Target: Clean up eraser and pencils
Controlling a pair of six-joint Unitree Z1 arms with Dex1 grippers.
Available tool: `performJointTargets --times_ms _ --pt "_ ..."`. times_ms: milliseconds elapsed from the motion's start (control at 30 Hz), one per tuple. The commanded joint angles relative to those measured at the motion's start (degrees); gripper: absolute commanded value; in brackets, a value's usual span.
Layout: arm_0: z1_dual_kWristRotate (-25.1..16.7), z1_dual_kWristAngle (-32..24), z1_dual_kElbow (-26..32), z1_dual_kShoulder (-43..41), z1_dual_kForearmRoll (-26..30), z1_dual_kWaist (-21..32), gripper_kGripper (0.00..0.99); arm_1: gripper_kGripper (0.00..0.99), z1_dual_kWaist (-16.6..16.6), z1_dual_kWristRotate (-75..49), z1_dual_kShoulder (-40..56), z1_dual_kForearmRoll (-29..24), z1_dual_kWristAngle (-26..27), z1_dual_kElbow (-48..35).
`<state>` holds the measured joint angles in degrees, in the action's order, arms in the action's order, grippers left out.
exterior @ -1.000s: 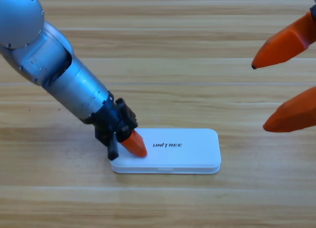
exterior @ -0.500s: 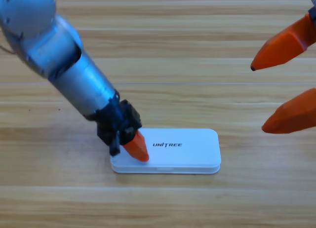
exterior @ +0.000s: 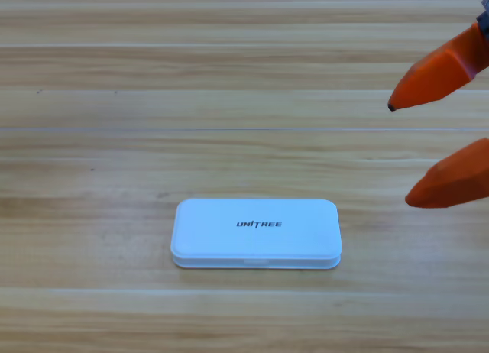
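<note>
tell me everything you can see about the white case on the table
The white case is a flat, rounded-corner rectangle that looks like smooth plastic, with the dark word UNITREE printed near the middle of its lid. The lid is shut: a thin seam runs around the side, with a small tab at the middle of the front edge. It lies flat, long side across the picture, on the wooden table, a little below centre. Nothing touches it but the table; the right gripper is apart from it at the right edge.

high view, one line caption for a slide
Closed white Unitree case on the wooden table; right gripper open at the right edge.
</note>
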<state>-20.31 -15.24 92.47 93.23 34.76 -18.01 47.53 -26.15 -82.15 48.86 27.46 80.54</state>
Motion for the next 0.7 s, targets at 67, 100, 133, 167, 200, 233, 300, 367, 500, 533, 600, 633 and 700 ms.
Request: performJointTargets --times_ms 67,100,133,167,200,233,300,367,500,533,600,633,700 --pt "0.71 -5.06 0.43 -9.64 0.66 3.68 0.99 0.976 -0.42 0.66 -3.19 -2.45 0.92 -1.96" --pt "0.8 -6.38 0.17 -11.4 1.36 3.68 0.99 0.976 -0.42 0.66 -3.19 -2.45 0.92 -1.96" --pt "0.8 -8.05 -0.01 -13.16 2.42 3.24 0.99 0.976 -0.42 0.66 -3.19 -2.45 0.92 -2.05" --pt "0.8 -9.81 -0.36 -14.74 3.47 2.54 0.99 0.976 -0.42 0.66 -3.19 -2.45 0.92 -1.96" --pt "0.8 -11.04 -0.97 -16.59 4.62 1.49 0.99 0.976 -0.42 0.66 -3.28 -2.45 0.92 -1.96" --pt "0.8 -12.01 -1.85 -18.43 5.32 -0.01 0.99 0.976 -0.42 0.66 -3.37 -2.45 0.92 -1.96" --pt "1.06 -12.18 -4.05 -22.12 6.55 -4.31 0.99 0.976 -0.42 0.66 -3.55 -2.45 0.92 -1.96" --pt "1.24 -12.09 -6.69 -25.82 7.96 -7.74 0.99 0.976 -0.42 0.66 -3.72 -2.45 0.92 -1.96" --pt "1.24 -12.8 -13.81 -33.37 9.19 -11.96 0.99 0.976 -0.42 0.57 -3.81 -2.54 0.92 -1.96" --pt "0.8 -13.5 -15.39 -34.69 9.8 -12.49 0.99 0.976 -0.42 0.57 -3.9 -2.45 0.92 -1.87" --pt "-0.79 -15.26 -17.76 -36.63 11.47 -12.66 0.99 0.976 -0.42 0.66 -3.9 -2.54 0.84 -1.79" --pt "-1.75 -15.96 -19.17 -37.33 11.91 -12.66 0.99 0.976 -0.42 0.66 -3.9 -2.54 0.92 -1.87" --pt "-2.98 -16.58 -21.63 -38.74 12.0 -12.66 0.99 0.976 -0.42 0.57 -3.99 -2.54 0.92 -1.87"
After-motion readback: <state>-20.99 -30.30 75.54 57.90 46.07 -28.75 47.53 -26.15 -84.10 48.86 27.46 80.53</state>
